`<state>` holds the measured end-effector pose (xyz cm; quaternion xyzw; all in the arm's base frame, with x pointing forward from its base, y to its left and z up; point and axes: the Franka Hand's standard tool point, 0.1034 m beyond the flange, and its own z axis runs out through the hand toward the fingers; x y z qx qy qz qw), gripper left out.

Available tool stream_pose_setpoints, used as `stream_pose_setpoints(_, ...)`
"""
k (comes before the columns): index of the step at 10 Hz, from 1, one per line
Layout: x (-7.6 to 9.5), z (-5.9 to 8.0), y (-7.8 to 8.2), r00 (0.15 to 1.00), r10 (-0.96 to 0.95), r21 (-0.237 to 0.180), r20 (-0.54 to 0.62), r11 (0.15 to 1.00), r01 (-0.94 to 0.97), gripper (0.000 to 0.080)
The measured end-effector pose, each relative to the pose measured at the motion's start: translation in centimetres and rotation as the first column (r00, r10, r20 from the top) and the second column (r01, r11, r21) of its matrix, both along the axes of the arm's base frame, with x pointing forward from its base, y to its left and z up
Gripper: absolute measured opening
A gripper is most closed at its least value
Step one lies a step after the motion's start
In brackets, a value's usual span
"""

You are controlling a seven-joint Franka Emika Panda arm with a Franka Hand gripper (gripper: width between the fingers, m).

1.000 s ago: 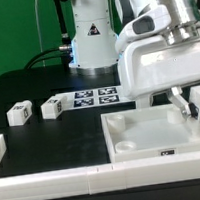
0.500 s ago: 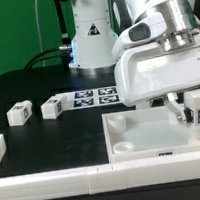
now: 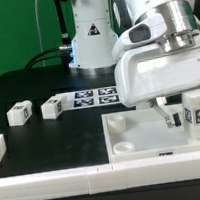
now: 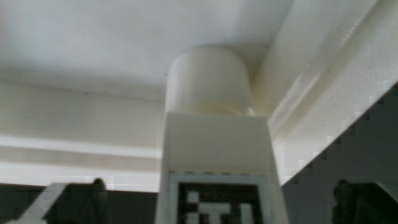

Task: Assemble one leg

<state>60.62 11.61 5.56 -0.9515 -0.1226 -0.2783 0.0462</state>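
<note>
A black table (image 3: pixel 32 141) stands before a green backdrop (image 3: pixel 5 38), with the marker board (image 3: pixel 92 95) lying flat near its middle. A white rimmed panel (image 3: pixel 132 135) sits in front of the marker board, toward the exterior view's right. The gripper (image 3: pixel 188 120) hangs over the panel's far right side, its fingers open around the leg (image 3: pixel 198 110), which stands upright between them, tag outward. Two more blocks (image 3: pixel 52 107) rest beside the marker board, on the exterior view's left.

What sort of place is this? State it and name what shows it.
Likely a robotics lab bench: a black table with a marker board, tagged white legs, and a gripper open around one leg on a white panel.
</note>
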Motion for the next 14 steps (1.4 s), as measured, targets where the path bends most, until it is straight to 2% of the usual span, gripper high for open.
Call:
stream_pose_setpoints(2,0.1,0.2,-0.2,1.0,-0.004,-0.001,0.001,1.0,0.004,0.0647)
stream_pose_setpoints(6,1.0,3.0,-0.4,1.0,0.0,-0.008,-0.006,1.0,0.0,0.0649)
stream_pose_setpoints(7,1.2,3.2,-0.1,0.998,0.01,-0.008,-0.057,1.0,-0.011,0.0649)
stream_pose_setpoints(8,1.9,3.5,-0.2,0.999,0.006,-0.005,-0.039,1.0,-0.006,0.0649)
stream_pose_setpoints(9,2.1,3.2,-0.3,0.999,0.002,-0.005,-0.038,1.0,-0.002,0.0649)
stream_pose_setpoints(10,1.9,2.6,-0.2,0.988,0.012,-0.008,-0.157,1.0,-0.014,0.0649)
stream_pose_setpoints(11,2.5,3.0,-0.3,0.96,0.011,-0.009,-0.279,1.0,-0.014,0.0649)
stream_pose_setpoints(12,3.0,3.3,-0.6,0.947,0.008,-0.011,-0.321,1.0,-0.012,0.0649)
stream_pose_setpoints(14,3.2,3.1,-1.5,0.954,-0.002,-0.018,-0.3,1.0,-0.004,0.0649)
